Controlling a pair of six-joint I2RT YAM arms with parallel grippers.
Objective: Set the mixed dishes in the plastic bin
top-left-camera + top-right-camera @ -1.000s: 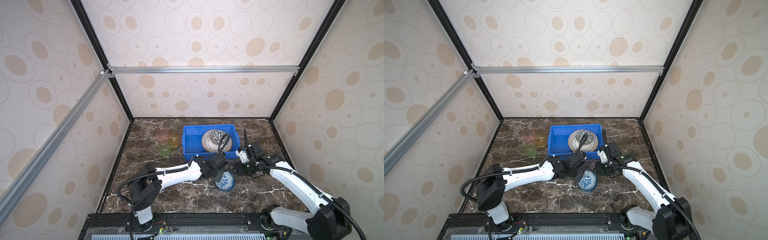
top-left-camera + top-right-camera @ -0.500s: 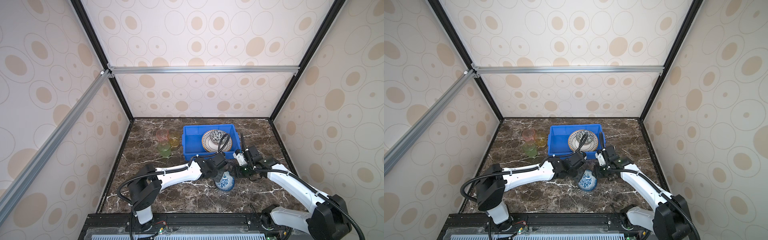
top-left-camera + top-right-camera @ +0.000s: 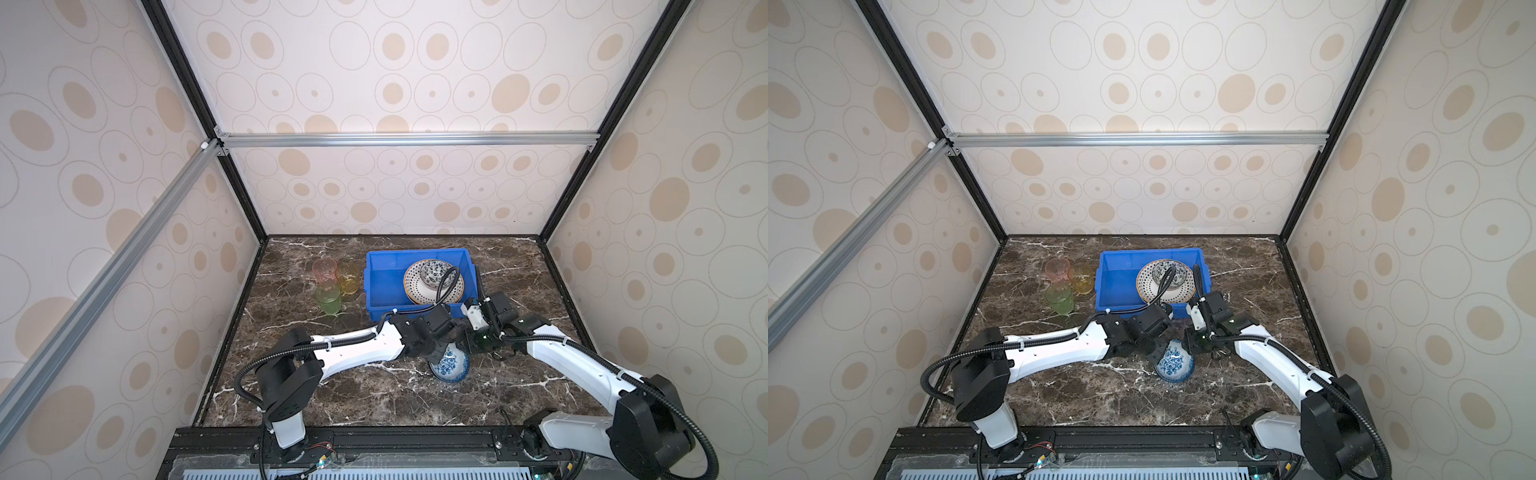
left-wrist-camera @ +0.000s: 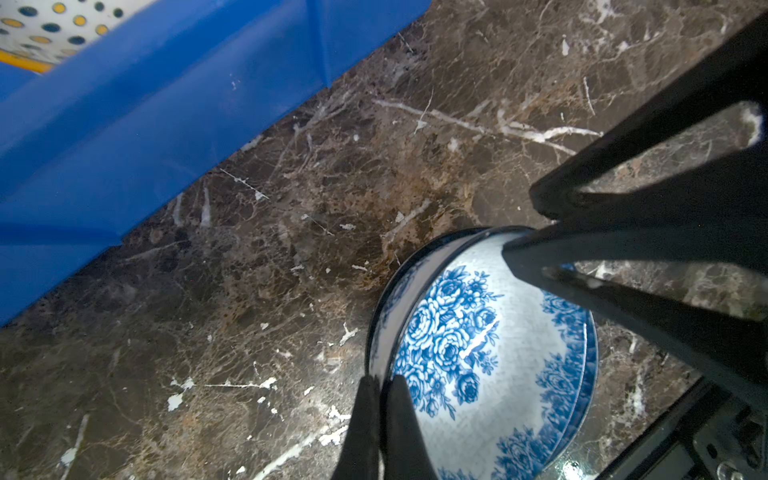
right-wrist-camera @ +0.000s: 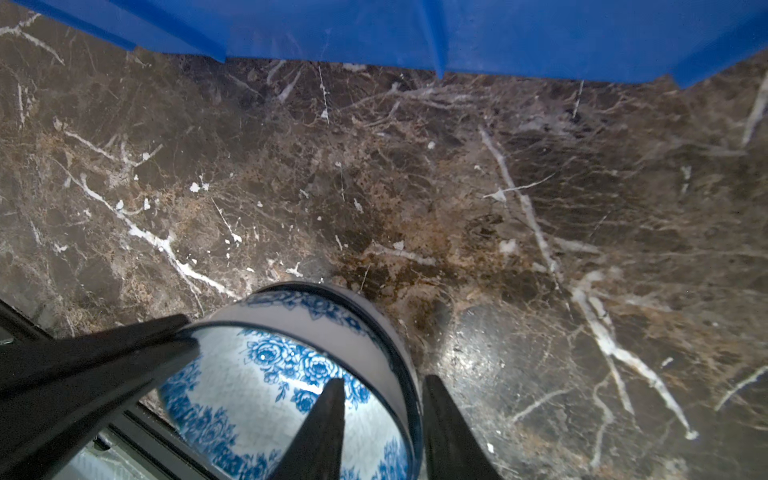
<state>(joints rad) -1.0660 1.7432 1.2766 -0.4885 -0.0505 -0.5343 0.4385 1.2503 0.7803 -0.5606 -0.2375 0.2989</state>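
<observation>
The left hand [image 4: 380, 380] is shut tight on the rim of the blue and white bowl [image 3: 451, 365]. The bowl is tipped up on its side, so you can see the blue flowers inside it. It is over the tabletop [image 3: 374, 395], near the front wall of the blue bin [image 3: 382, 286], but not in it. I cannot tell if the bowl touches the tabletop.

The right hand [image 5: 382, 380] is at the other side of the bowl. One finger is inside the bowl and one finger [image 5: 449, 428] is outside, with the rim between them. The hand is not closed on the rim.

In the bin sits a dotted plate [image 3: 415, 286] with a black and white bowl [image 3: 434, 274] on it. Left of the bin stand three cups close together: a pink cup [image 3: 324, 268], a yellow cup [image 3: 348, 280] and a green cup [image 3: 328, 299].
</observation>
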